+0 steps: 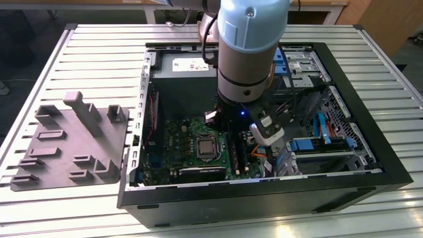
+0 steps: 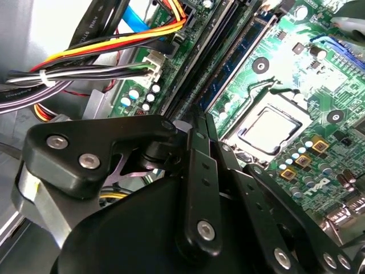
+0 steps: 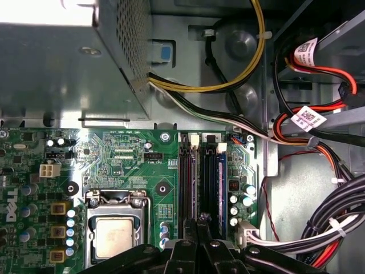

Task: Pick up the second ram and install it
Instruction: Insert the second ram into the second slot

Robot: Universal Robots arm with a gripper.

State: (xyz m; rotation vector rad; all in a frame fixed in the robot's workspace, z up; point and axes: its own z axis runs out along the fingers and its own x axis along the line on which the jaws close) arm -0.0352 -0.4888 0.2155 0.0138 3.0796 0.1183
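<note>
1. Ram (image 3: 192, 188): it seems to stand edge-on in a slot, right under the claw (image 3: 197, 231), judged as being pressed home.
2. Claw: fingers drawn together over the stick; whether they grip it, I cannot tell.
3. Beside it lies the CPU (image 3: 114, 237); farther off, cables (image 3: 319, 240).

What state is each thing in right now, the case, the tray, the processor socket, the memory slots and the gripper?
Computer case: lying on its side, open.
Grey tray: beside the case, nothing slim standing in its slots.
Processor socket: chip seated, bare, no cooler.
Memory slots: gripper directly over them.
Gripper: down inside the case; its grip cannot be judged.
</note>
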